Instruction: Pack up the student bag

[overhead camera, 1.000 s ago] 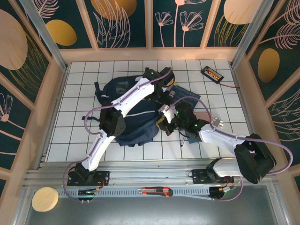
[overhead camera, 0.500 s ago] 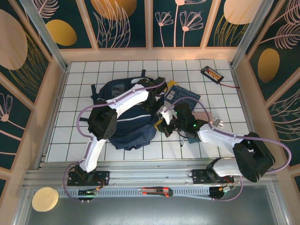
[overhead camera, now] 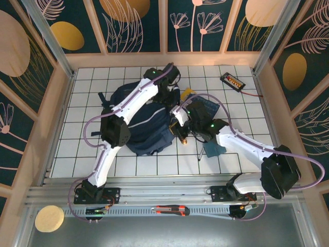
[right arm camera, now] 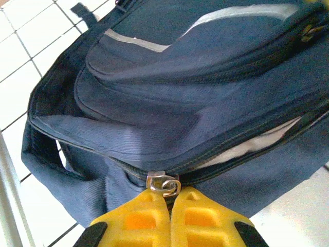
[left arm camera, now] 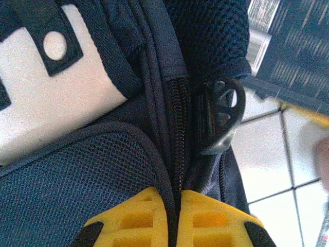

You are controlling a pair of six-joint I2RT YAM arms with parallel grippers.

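Observation:
The student bag [overhead camera: 141, 121], dark navy with pale stripes, lies mid-table. My left gripper [overhead camera: 172, 96] sits at its far right corner. In the left wrist view its yellow fingers [left arm camera: 128, 216] are shut on the bag's zip seam [left arm camera: 177, 128], beside a black plastic ring [left arm camera: 222, 110]. My right gripper [overhead camera: 181, 128] is at the bag's right edge. In the right wrist view it [right arm camera: 169, 194] is shut on the metal zip pull [right arm camera: 163, 184] of the bag [right arm camera: 205, 62]. The zip gapes to the right, with white showing inside [right arm camera: 257, 146].
A dark blue notebook [overhead camera: 206, 107] and a teal cloth [overhead camera: 213, 149] lie right of the bag under the right arm. A black device [overhead camera: 232, 81] with a red cable sits far right. A utility knife [overhead camera: 172, 209] rests on the front rail.
The left gripper has swung back over the bag's far corner and shut on the zip seam. The bag has bunched up, and the right gripper has shifted slightly up-left with the zip pull.

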